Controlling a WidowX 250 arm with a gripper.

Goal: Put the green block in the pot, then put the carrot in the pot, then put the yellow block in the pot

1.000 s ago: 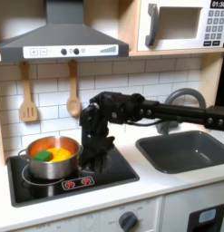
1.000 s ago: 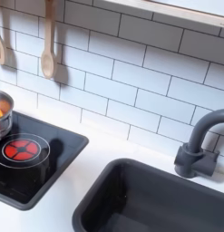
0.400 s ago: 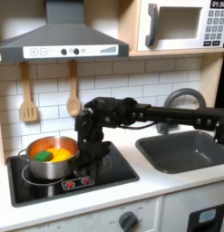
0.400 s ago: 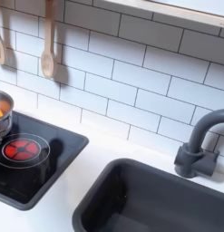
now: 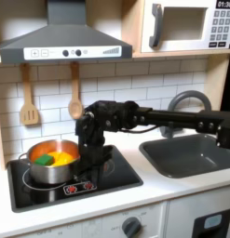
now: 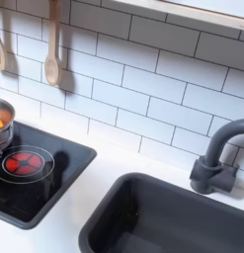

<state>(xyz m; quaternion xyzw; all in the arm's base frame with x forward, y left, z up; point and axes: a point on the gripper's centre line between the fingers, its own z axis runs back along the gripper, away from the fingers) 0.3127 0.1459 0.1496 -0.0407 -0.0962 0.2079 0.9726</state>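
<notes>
Mostly kitchen clutter around the action: in the first exterior view the pot (image 5: 53, 161) sits on the left burner of the black stove (image 5: 107, 181), and inside it show the green block (image 5: 44, 160), the yellow block (image 5: 62, 159) beside it to the right, and orange behind them that is likely the pot's shiny inner wall, shape too blurred to be sure. The black arm (image 5: 163, 116) reaches in from the first exterior view's right, and its gripper (image 5: 89, 152) hangs just right of the pot's rim, over the stove; its fingers are lost against the dark body, so I cannot tell whether the claw is wide or narrow, and nothing visible is in it. Far side: a wooden slotted spatula and a wooden spoon on the white tile wall, range hood (image 5: 60, 42) above, microwave (image 5: 186, 23) top right, dark sink (image 5: 189, 153) and grey faucet (image 5: 189, 99) on the right. Second exterior view is closer and lower: the pot (image 6: 1, 119) is cut off at the second exterior view's left edge with orange inside, the red burner mark (image 6: 23, 161) shows clearly near it, the sink (image 6: 163, 215) fills the near right, the faucet (image 6: 220, 156) stands behind it, and a spoon (image 6: 53, 44) hangs on the tiles.
</notes>
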